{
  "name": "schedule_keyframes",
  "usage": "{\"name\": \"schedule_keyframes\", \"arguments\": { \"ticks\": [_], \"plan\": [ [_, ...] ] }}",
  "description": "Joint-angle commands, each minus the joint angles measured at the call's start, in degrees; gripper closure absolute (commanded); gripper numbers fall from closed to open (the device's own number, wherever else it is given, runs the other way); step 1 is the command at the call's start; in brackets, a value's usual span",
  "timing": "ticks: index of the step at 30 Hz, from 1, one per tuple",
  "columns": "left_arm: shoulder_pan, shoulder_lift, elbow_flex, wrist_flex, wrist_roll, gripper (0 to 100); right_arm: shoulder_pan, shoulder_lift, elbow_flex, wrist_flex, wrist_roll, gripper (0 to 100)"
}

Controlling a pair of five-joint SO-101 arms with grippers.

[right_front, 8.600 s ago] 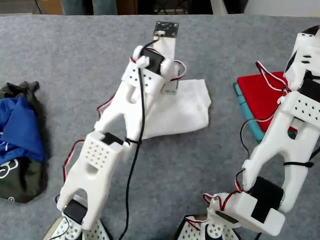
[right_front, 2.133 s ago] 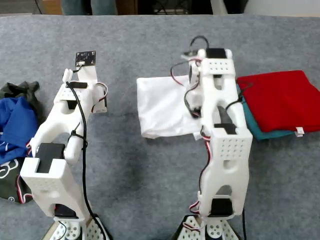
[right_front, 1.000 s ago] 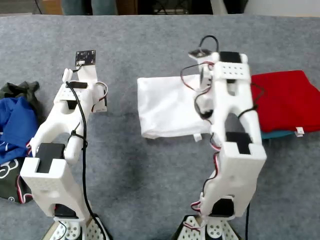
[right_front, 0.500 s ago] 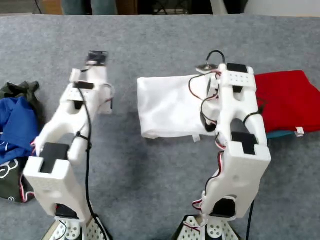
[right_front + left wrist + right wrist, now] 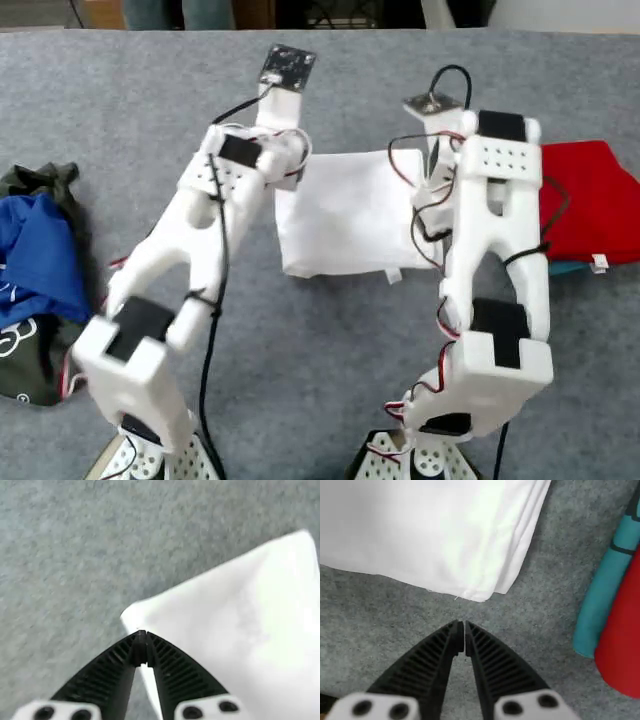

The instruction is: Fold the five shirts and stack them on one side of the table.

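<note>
Surface: grey felt-like table cover (image 5: 320, 370), both arms based at near edge.
White shirt: white folded cloth shirt (image 5: 345, 215), flat rectangle, mid-table, betw. the two arms. Small tag pokes out at its near edge.
Stack: red folded shirt (image 5: 590, 200) on top of teal folded shirt (image 5: 607, 585), at the table's right side. Teal shows as a strip along the stack's edge facing the white shirt. Stack near white shirt, not touching it; a grey gap lies betw. them.
Unfolded pile: blue crumpled shirt (image 5: 35, 250) lying on dark green-black crumpled shirt (image 5: 35, 355), far left edge, well apart from the rest.
Left gripper (image 5: 141, 650): black ribbed fingers pressed together, tips at a corner of white shirt, right on its edge. Can't tell if cloth is caught betw. them. L arm stretched diagonally toward shirt's far-left corner.
Right gripper (image 5: 460, 632): fingers pressed together, nothing betw. them. Tips over bare grey cover just beside white shirt's folded corner, w/ the teal/red stack off to one side. R arm extended along shirt's right side.
</note>
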Motion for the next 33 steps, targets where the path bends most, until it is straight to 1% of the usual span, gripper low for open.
{"name": "schedule_keyframes", "arguments": {
  "ticks": [1,5,8,10,13,18,20,22,24,27,31,33],
  "plan": [
    [0.6,8.0,-6.6,-4.1,4.2,97,0.4,-0.6,7.7,-9.4,0.0,98.5],
    [-0.4,19.0,-13.1,-3.1,5.3,97,0.8,3.2,19.0,-23.4,0.0,98.5],
    [-2.9,25.0,-17.5,-1.1,5.3,97,2.2,4.9,24.1,-29.0,0.0,98.5],
    [-4.4,27.6,-20.4,1.5,5.5,97,2.2,4.9,25.2,-30.1,0.0,98.5],
    [-4.8,28.4,-25.7,6.6,8.2,97,2.2,3.7,24.7,-30.0,0.0,98.5],
    [-4.1,28.0,-33.1,13.2,8.6,97,2.2,-5.1,24.6,-25.4,0.4,98.5],
    [-3.7,28.0,-38.4,18.4,8.4,97,2.3,-10.2,23.6,-22.5,0.4,98.5],
    [-3.5,28.0,-44.5,25.4,8.4,97,3.3,-14.8,22.0,-21.0,0.4,98.5],
    [-3.5,28.5,-49.3,32.4,8.4,97,4.7,-18.0,21.1,-23.7,0.1,98.4],
    [-3.5,28.4,-53.1,40.4,8.4,97,5.5,-18.2,18.9,-29.1,-0.1,98.4],
    [-1.1,26.5,-56.7,51.0,7.6,97,4.2,-15.6,13.0,-30.9,-0.1,98.4],
    [-0.1,25.5,-57.4,53.0,6.5,97,3.8,-12.9,9.2,-31.4,-0.1,98.4]
  ]
}}
